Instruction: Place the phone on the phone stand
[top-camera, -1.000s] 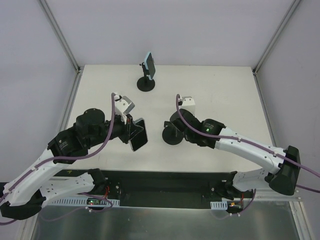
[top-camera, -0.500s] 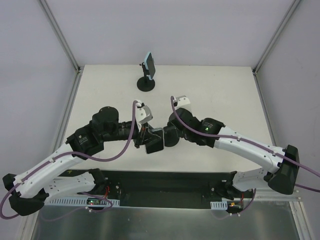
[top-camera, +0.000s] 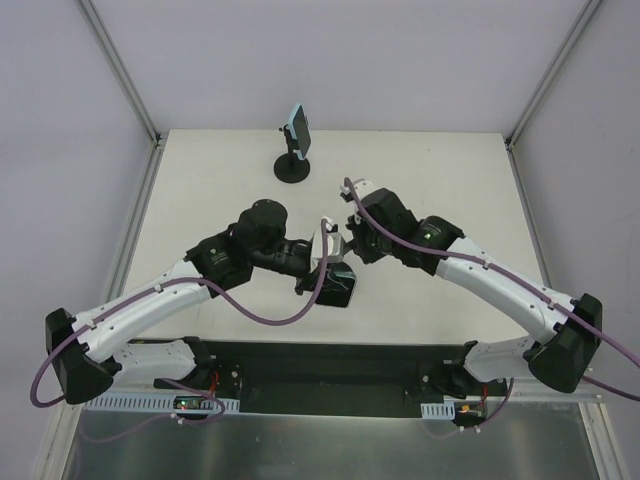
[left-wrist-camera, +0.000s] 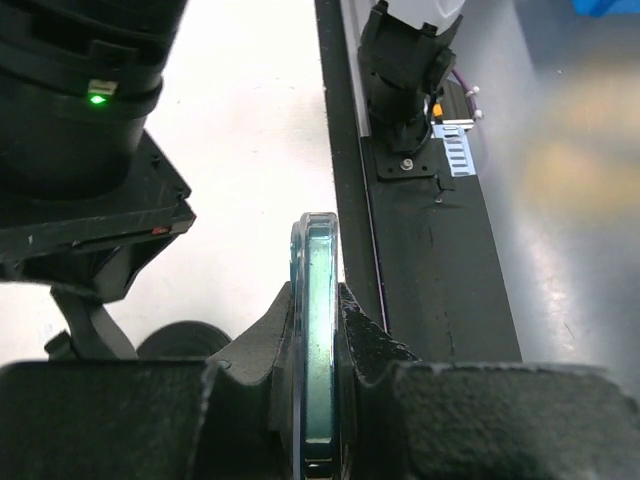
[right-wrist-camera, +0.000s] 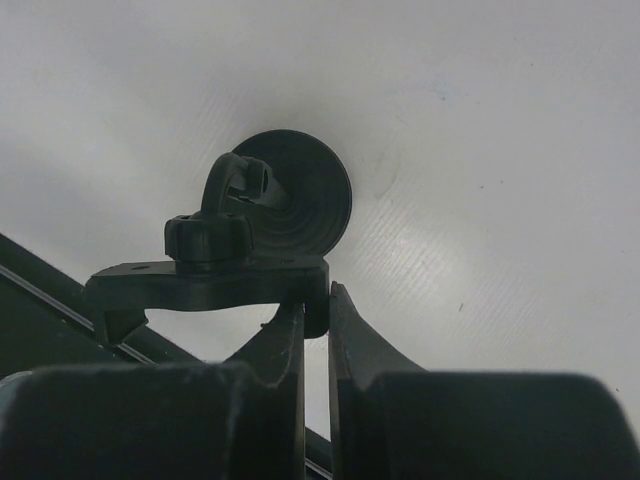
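Since a second ago we have been swinging the left claw (left-wrist-camera: 320, 345) inward, and it is now sitting close beside the right claw (right-wrist-camera: 316, 335) over the near middle of the tabletop (top-camera: 450, 180). We are holding the phone (left-wrist-camera: 318, 270) on edge, pinched tight between the left claw's fingers, with its free end sticking out ahead of the tips. The right claw is gripping, nearly closed, the edge of the cradle of the phone stand (right-wrist-camera: 295, 200), whose round base is resting just beyond those fingertips. We are judging this to be the approach step. Next we are needing to line the phone's back up with the cradle and ease it in while the right claw is steadying the stand. Whether the phone is touching the cradle yet, we cannot tell.
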